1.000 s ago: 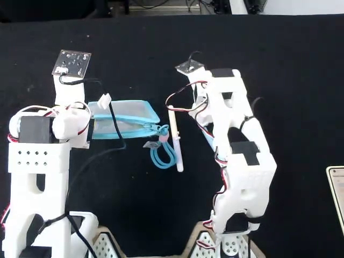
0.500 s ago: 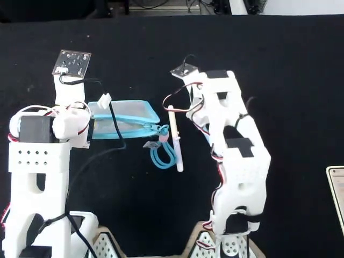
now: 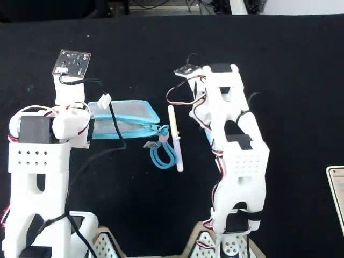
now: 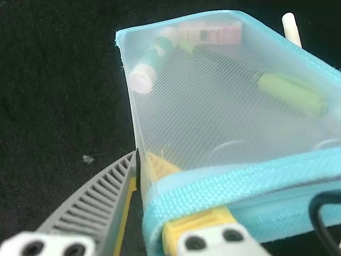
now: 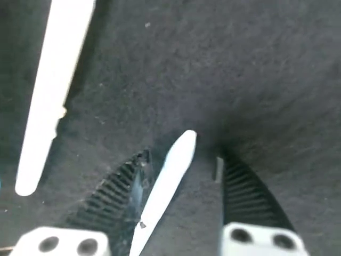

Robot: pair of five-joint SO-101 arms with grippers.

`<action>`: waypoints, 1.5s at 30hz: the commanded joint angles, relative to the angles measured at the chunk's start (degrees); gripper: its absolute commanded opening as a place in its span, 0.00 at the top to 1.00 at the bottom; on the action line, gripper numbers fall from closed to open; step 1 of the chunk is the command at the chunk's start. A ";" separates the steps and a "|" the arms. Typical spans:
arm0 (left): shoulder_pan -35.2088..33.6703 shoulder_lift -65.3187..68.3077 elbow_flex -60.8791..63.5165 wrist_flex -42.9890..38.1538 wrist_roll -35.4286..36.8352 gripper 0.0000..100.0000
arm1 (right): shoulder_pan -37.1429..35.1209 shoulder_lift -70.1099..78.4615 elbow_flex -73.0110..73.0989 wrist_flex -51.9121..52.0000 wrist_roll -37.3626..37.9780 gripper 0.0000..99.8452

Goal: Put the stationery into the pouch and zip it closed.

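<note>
Left claw (image 4: 145, 178): clamped on the pouch (image 4: 213, 106) corner, to steady it.
Right claw (image 5: 181, 160): stood open around a pale pen (image 5: 169, 173), ready to grip.
White pen (image 3: 175, 138): lay beside the pouch.

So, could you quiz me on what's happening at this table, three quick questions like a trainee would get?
1. True or false: the white pen is already inside the pouch.
2. What do the left arm's jaws grip? A) a blue loop B) the pouch's end C) nothing
3. Fill in: the right arm's jaws stand ___ around a pale pen lying on the black table.

Key: 1 false, it lies on the table beside the pouch; 2 B; 3 open.
</note>
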 commanded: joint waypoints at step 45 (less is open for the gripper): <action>0.40 0.79 0.48 -0.26 0.62 0.97 | -14.86 -72.84 20.97 0.26 -19.96 0.99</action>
